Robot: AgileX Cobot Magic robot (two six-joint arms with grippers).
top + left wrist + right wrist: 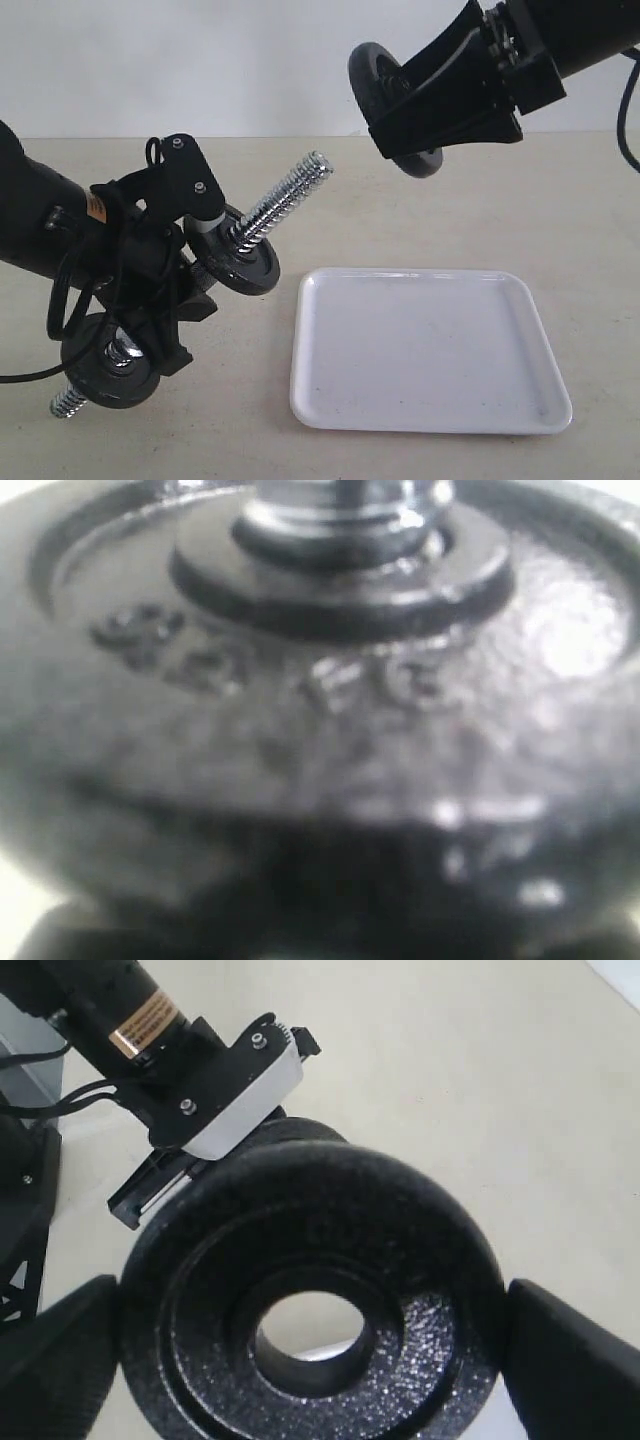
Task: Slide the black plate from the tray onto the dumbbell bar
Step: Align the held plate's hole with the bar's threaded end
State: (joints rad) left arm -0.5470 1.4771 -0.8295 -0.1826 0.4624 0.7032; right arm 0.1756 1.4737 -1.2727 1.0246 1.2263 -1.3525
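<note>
The right pincer (405, 100) hangs in the air with its two wide fingers (60, 1370) clamped across the rim of the black plate (365, 72), one on each side, so the plate is firmly grasped and lifted clear. From where I stand the plate shows almost edge-on, its flat face turned down and to the left and its centre hole (310, 1335) open and unobstructed. It sits high above the far edge of the white tray (430, 350), not touching it. Off to the left, the other pincer (150, 290) is clenched on the dumbbell bar (275, 210) between two matching discs, an upper disc (240, 262) and a lower disc (108, 365). The bar slants from lower left to upper right, and its bare threaded end (316, 166) aims up towards the held plate, with a clear gap still between them.
</note>
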